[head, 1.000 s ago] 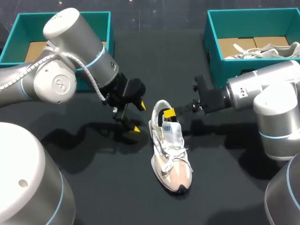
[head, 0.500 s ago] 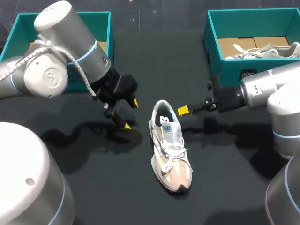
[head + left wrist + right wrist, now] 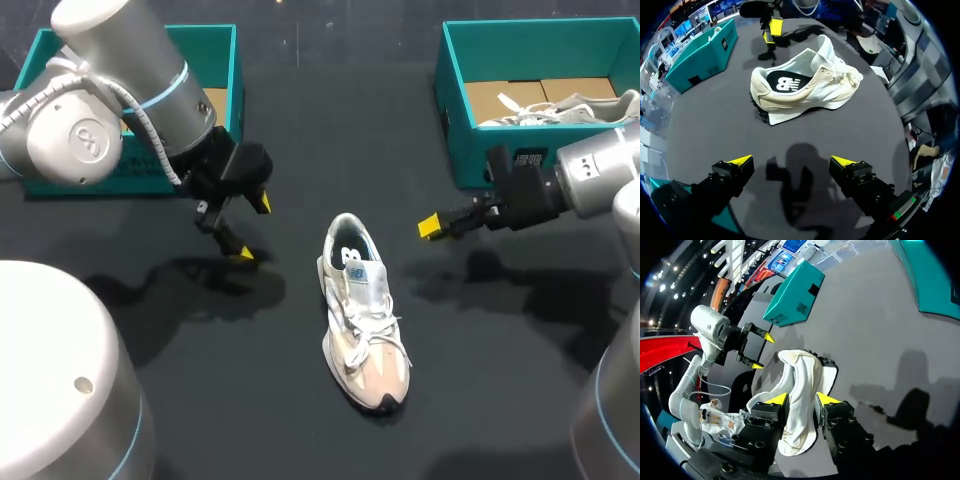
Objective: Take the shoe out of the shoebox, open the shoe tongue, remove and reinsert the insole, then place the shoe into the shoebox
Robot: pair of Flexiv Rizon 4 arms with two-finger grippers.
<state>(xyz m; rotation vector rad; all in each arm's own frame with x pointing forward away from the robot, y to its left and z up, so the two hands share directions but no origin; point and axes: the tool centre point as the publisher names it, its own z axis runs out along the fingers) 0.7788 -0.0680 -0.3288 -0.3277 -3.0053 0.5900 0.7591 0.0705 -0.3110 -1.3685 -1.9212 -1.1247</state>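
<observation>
**Standing off the shoe, both grippers empty, insole step in hand**

Hovering on either side of the shoe [image 3: 362, 320], I hold nothing at all. My left gripper [image 3: 252, 230] hangs over the table [image 3: 480, 390] between the shoe and the left shoebox [image 3: 222, 60], its fingers spread wide with only bare tabletop between them. My right gripper [image 3: 430, 226] sits on the shoe's other side, near the right shoebox [image 3: 450, 95]. Its fingers are parted by a narrow gap and grip nothing.

The shoe stands on its sole in the middle of the table, well apart from both boxes, heel towards them. It touches neither gripper. Its tongue [image 3: 366, 276] stands raised above the laces and the mouth is open. The dark insole [image 3: 349, 255] lies flat inside.

So the shoe is out of the box and the tongue looks opened. I judge the insole work to be the step in hand, though I cannot tell from how things lie whether the insole has already been out and back.

If it has not, my next move calls for one gripper to steady the heel while the other dips into the mouth and pinches the insole's edge. If it has, I need a firm hold on the collar to lift the shoe into a box. The right one already holds another shoe [image 3: 560, 108], so the left seems the likelier home.
</observation>
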